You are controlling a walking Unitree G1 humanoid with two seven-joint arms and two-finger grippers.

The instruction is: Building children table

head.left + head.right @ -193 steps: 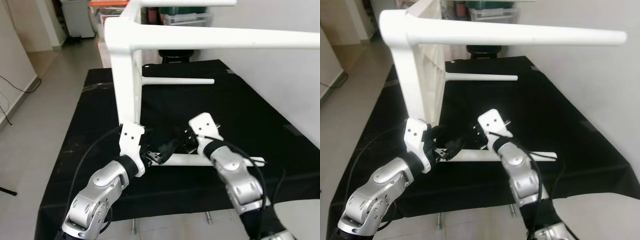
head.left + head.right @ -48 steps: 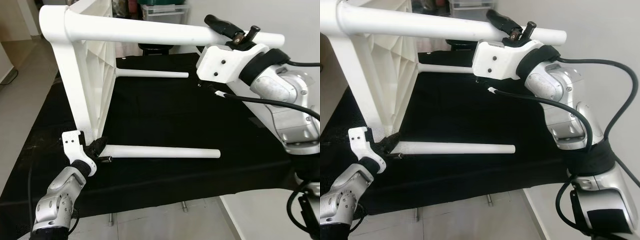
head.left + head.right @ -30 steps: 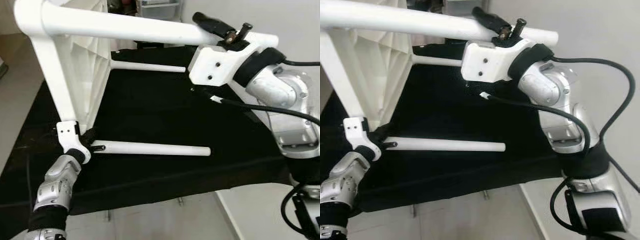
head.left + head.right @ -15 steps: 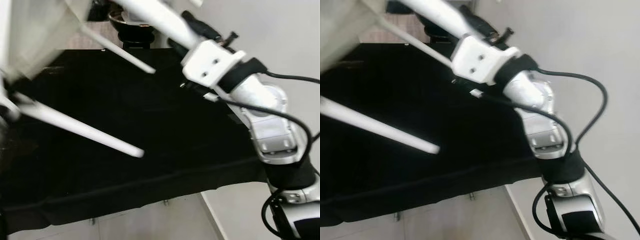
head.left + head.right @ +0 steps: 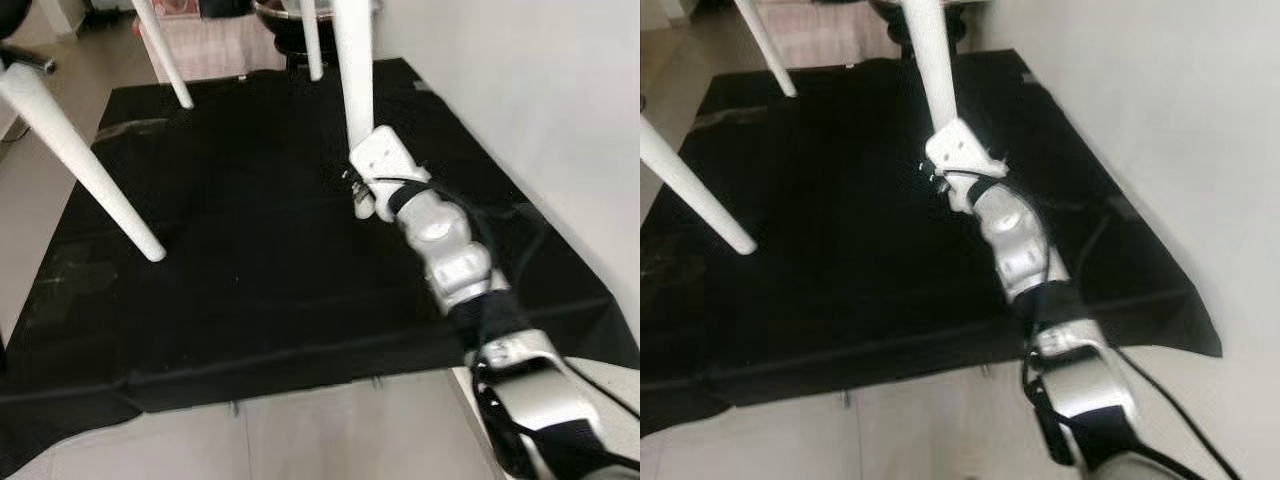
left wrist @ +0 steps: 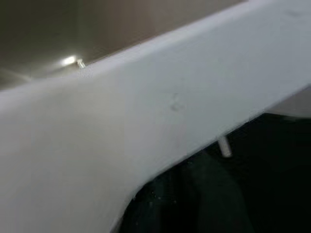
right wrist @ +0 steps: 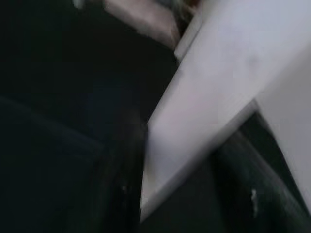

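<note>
Right gripper (image 5: 362,192): at the lower end of a round white plastic table leg (image 5: 352,70); fingers hidden behind the white wrist housing, so whether they clamp the leg cannot be told. The leg rises directly away from the gripper toward the far edge of the scene, long axis near upright, slightly tilted; its foot hangs clear of the black cloth-covered work surface (image 5: 240,260).

Outward from the gripper: a second white leg (image 5: 80,160) well apart on the robot's left, slanting down with its foot hanging free over the cloth; two further legs (image 5: 165,55) beyond, near the far edge.

Judgement: the table is being stood on its legs; the right arm is the nearer to the leg that must be steered down.

Left gripper: state cannot be told.

View differences: left wrist view gives a close white moulded surface (image 6: 146,126); right wrist view a blurred white part (image 7: 209,92) over dark cloth.
</note>
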